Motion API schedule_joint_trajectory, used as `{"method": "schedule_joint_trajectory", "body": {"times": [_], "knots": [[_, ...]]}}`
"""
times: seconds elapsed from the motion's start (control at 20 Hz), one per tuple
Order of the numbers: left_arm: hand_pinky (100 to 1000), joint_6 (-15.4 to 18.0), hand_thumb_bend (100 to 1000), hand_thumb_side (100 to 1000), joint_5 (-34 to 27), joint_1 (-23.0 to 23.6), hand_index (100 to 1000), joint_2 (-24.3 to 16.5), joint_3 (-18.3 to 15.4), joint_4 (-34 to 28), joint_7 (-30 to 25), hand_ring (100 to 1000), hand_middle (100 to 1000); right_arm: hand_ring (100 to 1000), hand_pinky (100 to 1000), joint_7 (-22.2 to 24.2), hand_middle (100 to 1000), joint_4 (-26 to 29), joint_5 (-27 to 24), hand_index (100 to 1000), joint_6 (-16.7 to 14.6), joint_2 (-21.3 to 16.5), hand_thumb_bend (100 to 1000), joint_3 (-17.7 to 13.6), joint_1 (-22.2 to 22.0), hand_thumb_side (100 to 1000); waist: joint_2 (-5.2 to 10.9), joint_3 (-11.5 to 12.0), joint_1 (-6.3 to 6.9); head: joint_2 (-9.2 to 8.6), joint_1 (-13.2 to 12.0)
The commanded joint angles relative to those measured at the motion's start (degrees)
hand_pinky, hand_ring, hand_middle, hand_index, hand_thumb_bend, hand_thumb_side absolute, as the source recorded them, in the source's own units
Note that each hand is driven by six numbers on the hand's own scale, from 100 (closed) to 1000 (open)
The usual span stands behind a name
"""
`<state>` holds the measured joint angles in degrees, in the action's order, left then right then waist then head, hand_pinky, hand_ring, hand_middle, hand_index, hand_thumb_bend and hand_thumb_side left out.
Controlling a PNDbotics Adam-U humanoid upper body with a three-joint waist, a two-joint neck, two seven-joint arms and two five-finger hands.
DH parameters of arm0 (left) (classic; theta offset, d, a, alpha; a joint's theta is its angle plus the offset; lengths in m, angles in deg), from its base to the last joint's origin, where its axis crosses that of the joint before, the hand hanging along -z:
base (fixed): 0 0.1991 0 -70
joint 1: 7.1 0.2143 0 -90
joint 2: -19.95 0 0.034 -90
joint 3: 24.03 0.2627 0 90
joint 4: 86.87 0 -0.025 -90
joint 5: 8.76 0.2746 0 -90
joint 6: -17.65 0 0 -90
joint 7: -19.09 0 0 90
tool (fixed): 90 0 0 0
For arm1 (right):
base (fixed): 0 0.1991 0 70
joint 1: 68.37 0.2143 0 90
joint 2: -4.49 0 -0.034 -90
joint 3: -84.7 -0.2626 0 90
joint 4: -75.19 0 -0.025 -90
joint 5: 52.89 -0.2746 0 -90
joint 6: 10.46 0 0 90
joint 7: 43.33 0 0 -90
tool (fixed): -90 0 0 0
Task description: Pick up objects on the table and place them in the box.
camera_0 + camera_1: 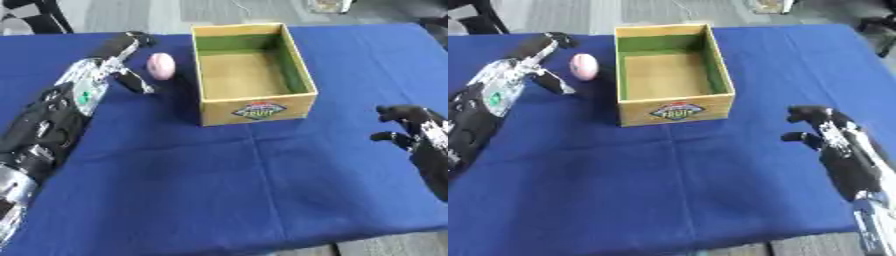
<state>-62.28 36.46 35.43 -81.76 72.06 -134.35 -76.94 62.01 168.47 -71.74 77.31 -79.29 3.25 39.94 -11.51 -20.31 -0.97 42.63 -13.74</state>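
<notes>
A small pink egg-shaped object (161, 65) lies on the blue-clothed worktop (245, 190), just left of an open, empty cardboard box (252, 75) labelled "FRUIT". The left hand (122, 55) reaches beside it, fingers extended toward it, thumb below, open but not yet grasping it. The right hand (824, 131) idles at the right, fingers relaxed, holding nothing.

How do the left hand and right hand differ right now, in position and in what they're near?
The left hand is stretched far across the table, fingers just beside the pink egg-shaped object left of the box; the right hand sits back near the table's near right, close to no object. The left hand's fingers reach out long; the right hand's curl loosely. Both hold nothing, over the blue cloth.
</notes>
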Motion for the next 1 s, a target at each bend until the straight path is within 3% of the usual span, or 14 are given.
{"method": "schedule_joint_trajectory", "body": {"times": [0.05,0.4,1.0], "knots": [[678,0.09,716,100,0.59,-1.06,834,-0.30,-0.22,-0.27,-0.31,765,683,945,645,0.17,620,1.17,0.21,725,-0.15,-0.33,100,-0.16,0.92,561,0.67,-0.14,-0.12,-0.75,-0.25],[570,-0.16,521,100,2.08,-0.59,696,0.55,0.02,0.14,0.75,628,534,945,645,0.18,620,1.15,0.22,725,-0.18,-0.22,100,-0.20,0.90,559,0.65,-0.21,-0.30,-0.86,-0.14],[514,-1.00,406,100,1.36,-0.55,614,1.09,0.47,-0.35,4.25,551,453,946,645,0.24,621,1.09,0.16,725,-0.16,-0.15,100,-0.23,0.86,558,0.83,-0.48,-0.32,-0.69,0.13]]}}
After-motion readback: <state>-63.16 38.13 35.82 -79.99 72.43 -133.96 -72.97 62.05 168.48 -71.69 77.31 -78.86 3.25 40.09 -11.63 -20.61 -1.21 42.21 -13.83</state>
